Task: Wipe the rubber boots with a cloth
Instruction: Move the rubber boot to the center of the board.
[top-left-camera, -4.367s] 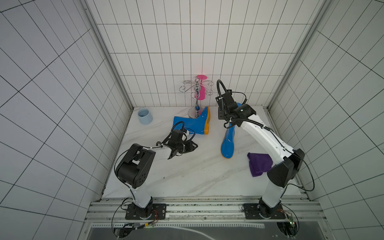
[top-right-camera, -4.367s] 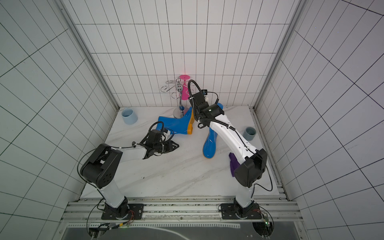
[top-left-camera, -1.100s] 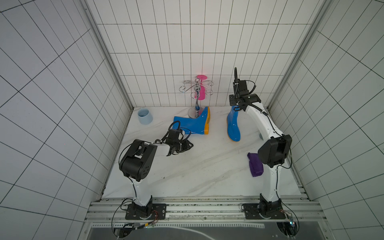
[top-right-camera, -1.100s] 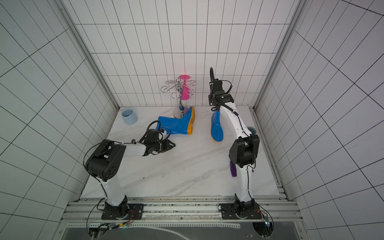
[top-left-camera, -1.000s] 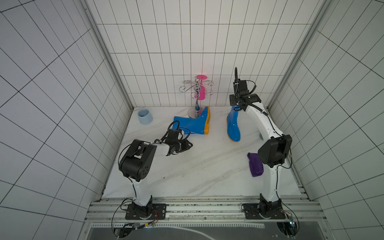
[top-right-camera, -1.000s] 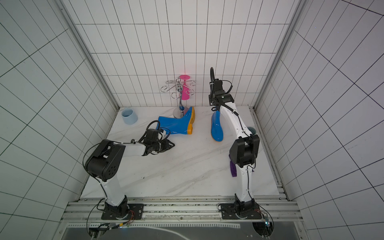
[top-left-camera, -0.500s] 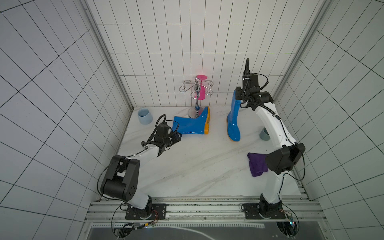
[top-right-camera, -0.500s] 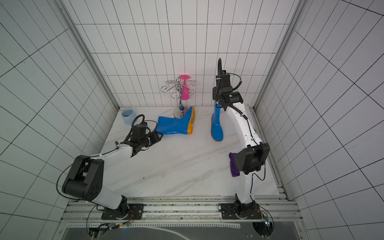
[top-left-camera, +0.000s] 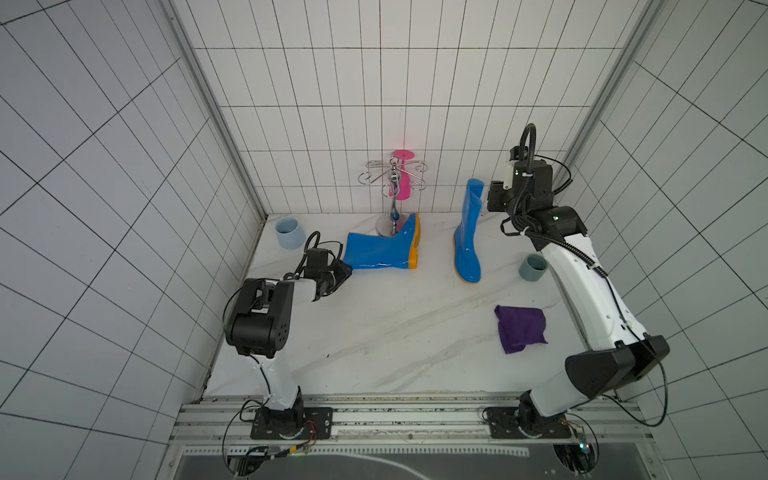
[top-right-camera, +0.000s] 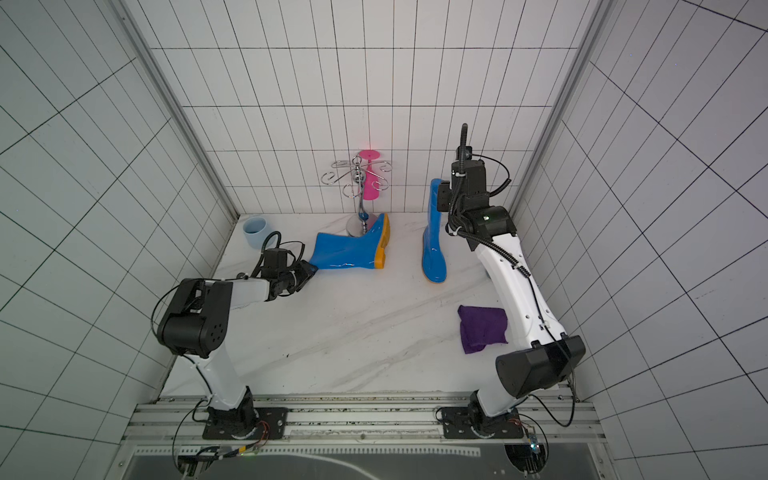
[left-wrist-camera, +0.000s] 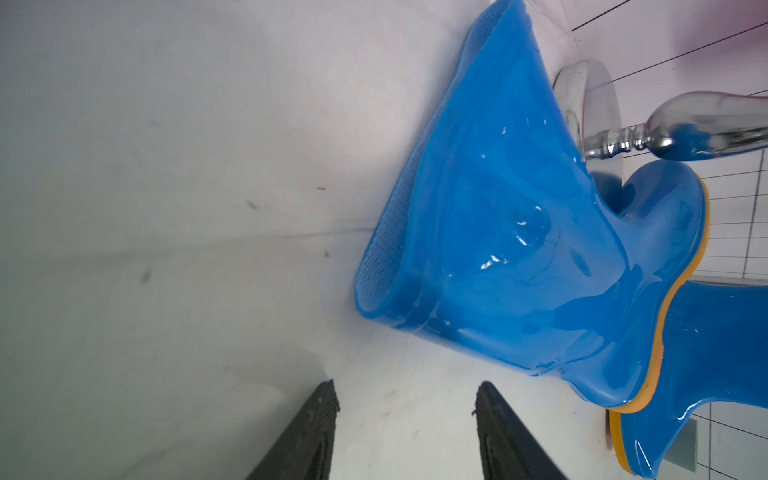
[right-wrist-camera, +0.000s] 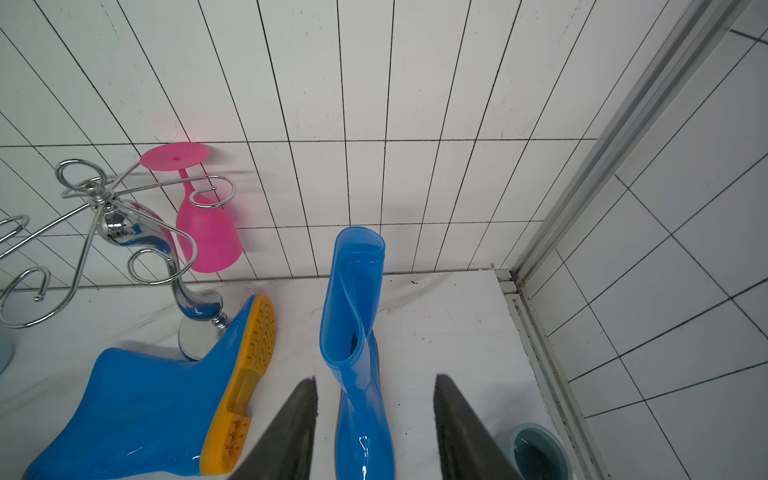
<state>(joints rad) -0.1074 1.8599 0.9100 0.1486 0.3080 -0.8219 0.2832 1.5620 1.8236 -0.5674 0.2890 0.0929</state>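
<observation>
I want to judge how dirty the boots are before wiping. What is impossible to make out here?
- Standing boot: its tread, pressed to the table in every view.
- Lying boot: the side it rests on, hidden beneath itself.
- Grey cup: hidden by the right arm in a top view.
- Fine dirt: too small in both top views.

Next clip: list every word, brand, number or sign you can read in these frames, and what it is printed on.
No text can be read anywhere in these frames.
The lying boot, standing boot, cloth, pale-blue cup, grey cup, pink glass and chrome rack show no print.
</observation>
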